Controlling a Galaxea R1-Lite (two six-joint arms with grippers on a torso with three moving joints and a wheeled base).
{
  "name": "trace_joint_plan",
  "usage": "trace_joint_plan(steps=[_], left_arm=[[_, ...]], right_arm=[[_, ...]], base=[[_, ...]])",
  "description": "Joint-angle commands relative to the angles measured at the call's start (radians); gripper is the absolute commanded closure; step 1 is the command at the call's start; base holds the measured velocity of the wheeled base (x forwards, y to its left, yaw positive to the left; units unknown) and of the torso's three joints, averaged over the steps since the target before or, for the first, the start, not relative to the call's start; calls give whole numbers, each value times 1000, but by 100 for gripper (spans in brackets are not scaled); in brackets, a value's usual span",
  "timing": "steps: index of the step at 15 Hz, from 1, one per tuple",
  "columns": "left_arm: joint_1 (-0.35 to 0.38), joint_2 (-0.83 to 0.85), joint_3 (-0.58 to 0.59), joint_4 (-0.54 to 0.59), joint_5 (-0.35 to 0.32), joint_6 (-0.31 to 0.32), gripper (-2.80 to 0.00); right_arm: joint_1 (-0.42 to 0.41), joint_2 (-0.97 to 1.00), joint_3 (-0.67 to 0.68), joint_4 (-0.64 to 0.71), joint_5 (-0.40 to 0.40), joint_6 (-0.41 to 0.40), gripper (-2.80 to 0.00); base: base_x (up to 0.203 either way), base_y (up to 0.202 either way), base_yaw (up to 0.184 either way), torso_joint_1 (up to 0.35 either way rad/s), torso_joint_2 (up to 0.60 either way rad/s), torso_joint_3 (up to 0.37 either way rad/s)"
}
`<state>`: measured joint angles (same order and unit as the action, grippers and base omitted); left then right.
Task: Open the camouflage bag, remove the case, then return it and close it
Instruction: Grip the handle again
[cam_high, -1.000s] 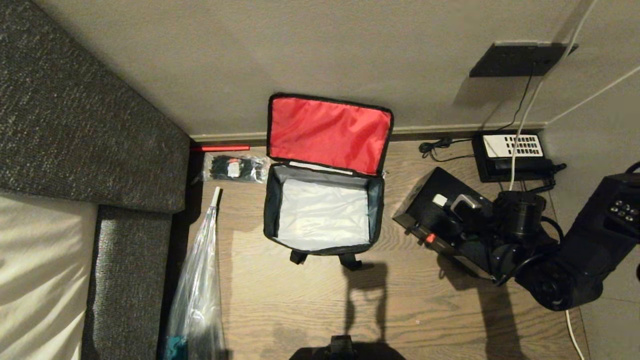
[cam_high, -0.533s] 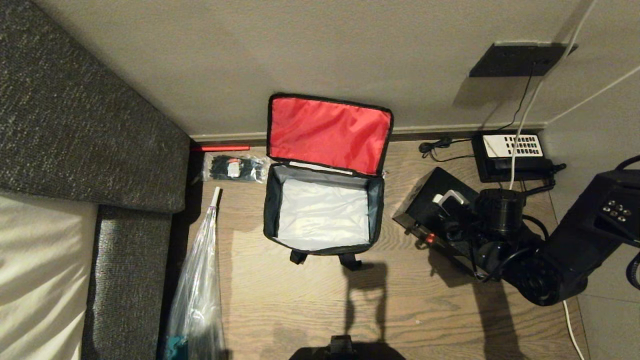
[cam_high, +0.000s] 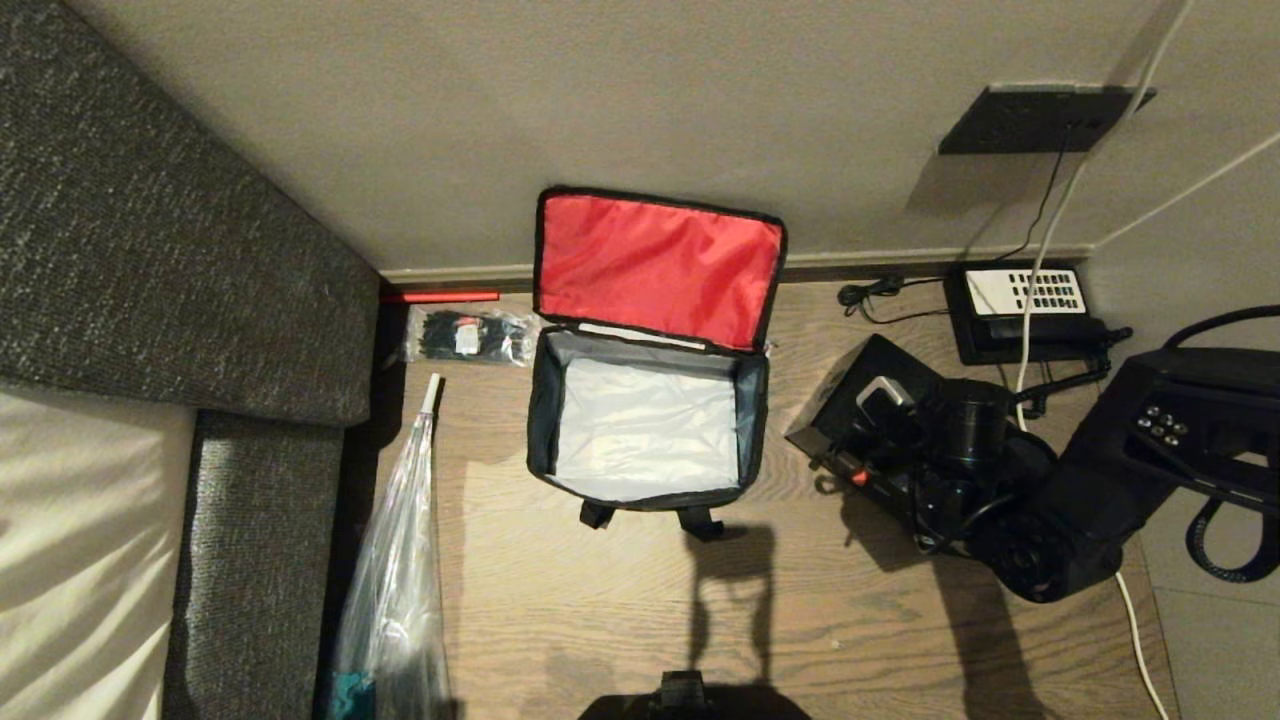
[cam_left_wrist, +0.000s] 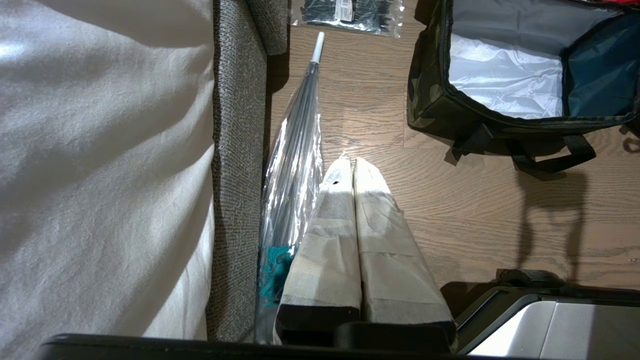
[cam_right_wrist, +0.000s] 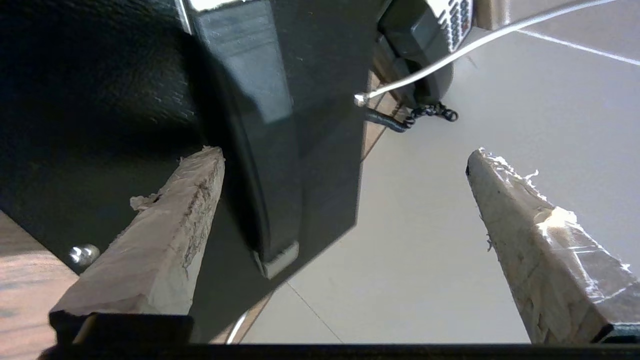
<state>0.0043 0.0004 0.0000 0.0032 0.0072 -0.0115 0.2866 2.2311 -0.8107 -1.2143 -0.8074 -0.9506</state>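
Note:
The camouflage bag (cam_high: 541, 415) stands open on the wooden floor by the wall, its red-lined lid (cam_high: 655, 265) leaning back and its pale lining bare inside. It also shows in the left wrist view as a camouflage bag (cam_left_wrist: 430, 100). The black case (cam_high: 850, 395) lies flat on the floor to the bag's right, a red dot on its near edge. My right gripper (cam_high: 900, 420) hovers over the case, open. In the right wrist view one finger (cam_right_wrist: 165, 225) is over the case (cam_right_wrist: 100, 100) beside its strap handle (cam_right_wrist: 255, 125), the other beyond its edge. My left gripper (cam_left_wrist: 350, 160) is shut, parked over the floor.
A black telephone (cam_high: 1030, 300) with a white keypad sits by the wall behind the case, and a white cable (cam_high: 1040, 250) hangs past it. A packet of cable ties (cam_high: 468, 337) and a plastic-wrapped umbrella (cam_high: 395, 580) lie left of the bag, along a grey sofa (cam_high: 150, 250).
My right arm has swung left and lower over the case, with its jaws staying wide. The bag, the case and the left arm have not moved.

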Motion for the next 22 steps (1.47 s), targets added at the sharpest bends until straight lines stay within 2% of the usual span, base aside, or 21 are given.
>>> trace_joint_plan(steps=[1,9,15,22], left_arm=[[0,-2,3,0,0,-1,0],[1,-2,3,0,0,-1,0],[0,-2,3,0,0,-1,0],[0,-2,3,0,0,-1,0]], right_arm=[[-4,43,-22,-8,-6,-6,-280],[-68,69,-173,-25,-56,-27,-280],[-108,4,-169,1,-48,-41,-280],[-137,23,-188,33,-49,-43,-280]], base=[[0,0,0,0,0,0],[0,0,0,0,0,0],[0,0,0,0,0,0],[0,0,0,0,0,0]])
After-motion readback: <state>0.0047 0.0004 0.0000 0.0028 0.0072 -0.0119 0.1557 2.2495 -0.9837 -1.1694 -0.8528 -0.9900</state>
